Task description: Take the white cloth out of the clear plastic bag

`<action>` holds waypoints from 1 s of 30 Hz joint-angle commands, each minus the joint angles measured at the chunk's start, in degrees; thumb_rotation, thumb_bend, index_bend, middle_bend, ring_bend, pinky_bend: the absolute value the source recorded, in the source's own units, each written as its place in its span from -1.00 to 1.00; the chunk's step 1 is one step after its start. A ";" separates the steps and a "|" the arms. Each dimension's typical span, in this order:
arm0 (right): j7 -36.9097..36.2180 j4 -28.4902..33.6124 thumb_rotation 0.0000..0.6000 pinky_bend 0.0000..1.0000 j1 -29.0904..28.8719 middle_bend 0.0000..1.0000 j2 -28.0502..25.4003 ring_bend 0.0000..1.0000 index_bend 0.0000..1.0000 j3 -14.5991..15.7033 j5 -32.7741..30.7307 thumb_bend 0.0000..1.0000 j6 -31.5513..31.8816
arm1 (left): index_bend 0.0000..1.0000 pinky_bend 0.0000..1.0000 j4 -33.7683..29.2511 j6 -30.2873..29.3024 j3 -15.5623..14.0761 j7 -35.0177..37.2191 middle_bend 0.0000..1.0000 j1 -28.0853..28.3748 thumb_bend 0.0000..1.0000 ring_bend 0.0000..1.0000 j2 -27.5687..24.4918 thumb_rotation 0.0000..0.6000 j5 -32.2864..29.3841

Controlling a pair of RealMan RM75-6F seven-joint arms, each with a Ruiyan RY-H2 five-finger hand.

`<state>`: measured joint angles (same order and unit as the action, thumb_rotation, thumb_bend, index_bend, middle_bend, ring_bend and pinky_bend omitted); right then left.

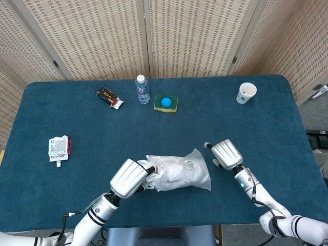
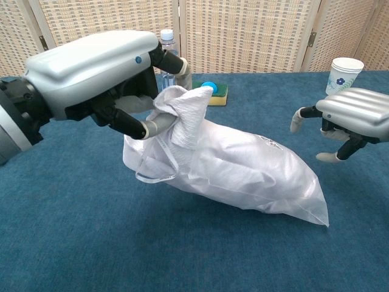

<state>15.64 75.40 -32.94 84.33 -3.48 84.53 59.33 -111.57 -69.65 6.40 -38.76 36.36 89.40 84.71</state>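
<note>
The left robot hand (image 2: 100,73) pinches a tuft of white cloth (image 2: 182,112) at the clear plastic bag's (image 2: 255,173) mouth, most still inside; the right robot hand (image 2: 352,118) hovers spread.

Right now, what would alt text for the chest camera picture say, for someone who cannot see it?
A robot's left hand pinches a tuft of white cloth sticking out of the mouth of a clear plastic bag lying on a blue table. Its right hand hovers open beside the bag's far end, with a paper cup behind it.
</note>
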 commanded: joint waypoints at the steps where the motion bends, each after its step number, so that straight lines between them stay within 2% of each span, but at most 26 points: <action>1: 0.08 -2.62 1.00 1.00 -1.25 1.00 1.50 1.00 -0.32 0.20 2.16 -0.52 0.18 | 0.40 1.00 0.10 -0.04 -0.09 0.10 1.00 -0.09 0.16 0.86 0.02 1.00 0.08; 8: -2.41 -8.33 1.00 1.00 -2.97 1.00 3.99 1.00 -0.32 1.49 6.57 -0.53 1.49 | 0.40 1.00 0.20 -0.15 -0.16 0.48 1.00 -0.35 0.16 0.86 -0.15 1.00 0.27; 15: -4.19 -11.46 1.00 1.00 -4.15 1.00 5.00 1.00 -0.32 3.28 9.37 -0.53 1.42 | 0.40 1.00 0.15 -0.04 -0.17 0.43 1.00 -0.45 0.16 0.87 -0.11 1.00 0.29; 30: -4.22 -13.91 1.00 1.00 -4.72 1.00 8.01 1.00 -0.32 4.16 8.96 -0.54 -0.29 | 0.40 1.00 0.05 -0.04 -0.29 0.28 1.00 -0.78 0.16 0.87 0.10 1.00 0.23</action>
<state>11.39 61.53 -37.61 92.27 0.69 93.55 59.12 -111.53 -69.70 6.12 -38.47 35.57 89.50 84.94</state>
